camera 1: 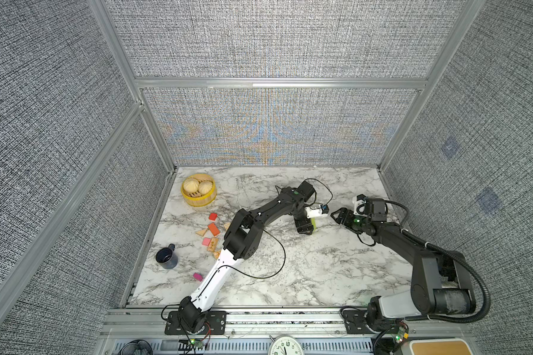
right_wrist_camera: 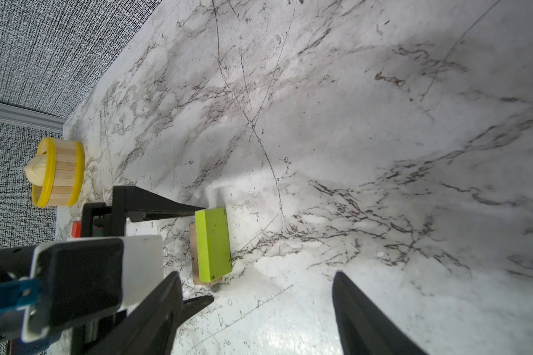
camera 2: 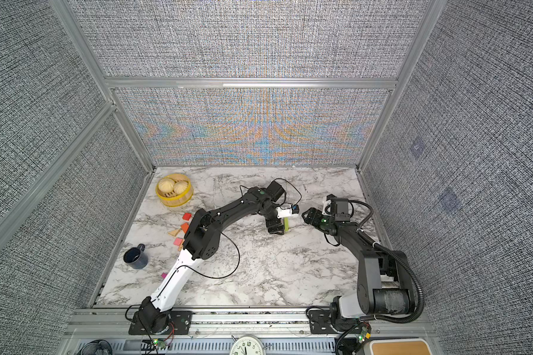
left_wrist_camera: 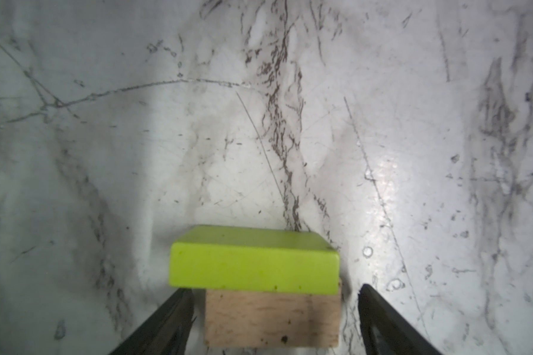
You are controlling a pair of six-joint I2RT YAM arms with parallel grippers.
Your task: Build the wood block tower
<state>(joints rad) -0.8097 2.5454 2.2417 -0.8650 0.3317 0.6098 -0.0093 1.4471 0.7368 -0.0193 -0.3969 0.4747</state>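
The second storey is still to come: the lime-green wood block (left_wrist_camera: 254,267) stands on edge on the table, side by side with the tan natural-wood block (left_wrist_camera: 273,319), near the middle of the white marble table (camera 1: 290,276). The left gripper (left_wrist_camera: 274,290) straddles the pair with its fingers spread to either side, gripping nothing. The right gripper (right_wrist_camera: 256,273) hovers just beside them, likewise spread and empty. I judge the next move calls for the left arm to lift straight up without brushing the green piece, then fetch another from the loose coloured blocks (camera 1: 213,229), well apart near its elbow.
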